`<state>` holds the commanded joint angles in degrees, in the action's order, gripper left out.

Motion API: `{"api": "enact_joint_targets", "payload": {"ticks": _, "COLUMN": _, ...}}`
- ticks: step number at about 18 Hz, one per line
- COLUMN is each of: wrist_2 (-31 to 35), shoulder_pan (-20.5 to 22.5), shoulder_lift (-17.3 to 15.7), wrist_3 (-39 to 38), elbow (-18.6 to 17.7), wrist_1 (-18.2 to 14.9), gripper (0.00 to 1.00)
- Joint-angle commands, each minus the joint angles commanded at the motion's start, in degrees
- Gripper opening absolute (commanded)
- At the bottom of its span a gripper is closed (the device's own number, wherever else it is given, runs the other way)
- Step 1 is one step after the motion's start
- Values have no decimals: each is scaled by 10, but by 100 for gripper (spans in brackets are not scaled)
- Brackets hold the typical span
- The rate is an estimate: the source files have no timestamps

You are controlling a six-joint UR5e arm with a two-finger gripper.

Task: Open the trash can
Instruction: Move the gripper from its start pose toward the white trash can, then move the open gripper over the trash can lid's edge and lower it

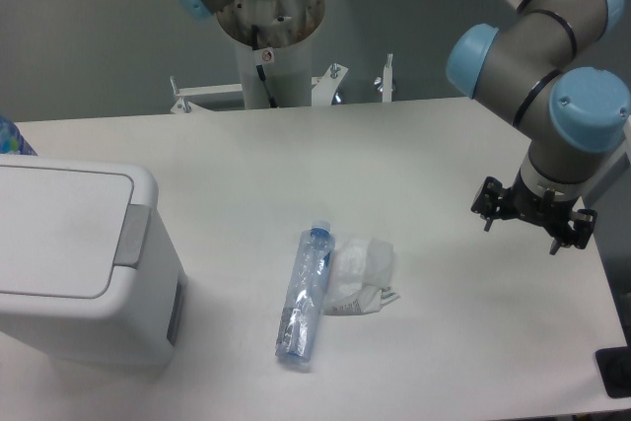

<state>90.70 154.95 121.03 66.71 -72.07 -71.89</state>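
Trash can [69, 263] sits at the tabletop's front-left corner, lid down, grey push tab [133, 235] facing me. Bottle [304, 295] and crumpled wrapper [361, 273] mid-table, probably waiting for it. My claw [533, 216] hangs near the right edge; it's open.

Trash can [69, 263] cropped at left edge

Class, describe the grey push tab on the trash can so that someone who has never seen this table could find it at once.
Start at the big white trash can at the table's left edge. Follow its flat lid to the side facing the bottle. There sits the push tab, a narrow rectangle and the only grey part on the white top.
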Motion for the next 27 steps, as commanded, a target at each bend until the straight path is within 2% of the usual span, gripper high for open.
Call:
{"api": "enact_joint_targets", "payload": {"ticks": 5, "wrist_2": -6, "shoulder_pan": 0, "shoulder_lift": -1, "wrist_3": -8, "elbow": 0, "wrist_1": 1, "gripper": 100}}
{"api": "enact_joint_targets", "payload": {"ticks": 9, "wrist_2": -34, "shoulder_pan": -7, "shoulder_lift": -10, "wrist_3": -68, "elbow": 5, "wrist_1": 0, "gripper": 100}}
{"api": "enact_joint_targets", "payload": {"ticks": 14, "wrist_2": -47, "shoulder_pan": -55, "shoulder_lift": -23, "wrist_3": -134, "elbow": 25, "wrist_1": -16, "gripper": 100}}
{"api": "enact_joint_targets", "payload": {"ticks": 18, "wrist_2": -70, "shoulder_pan": -89, "shoulder_lift": -48, "wrist_3": -186, "elbow": 25, "wrist_1": -20, "gripper": 100}}
{"api": "enact_joint_targets", "payload": {"ticks": 25, "wrist_2": -83, "shoulder_pan": -154, "shoulder_lift": -72, "wrist_3": -300, "elbow": 26, "wrist_1": -18, "gripper": 100}}
{"api": "enact_joint_targets", "payload": {"ticks": 27, "wrist_2": -106, "shoulder_pan": -170, "shoulder_lift": -86, "wrist_3": -323, "elbow": 26, "wrist_1": -18, "gripper": 100}}
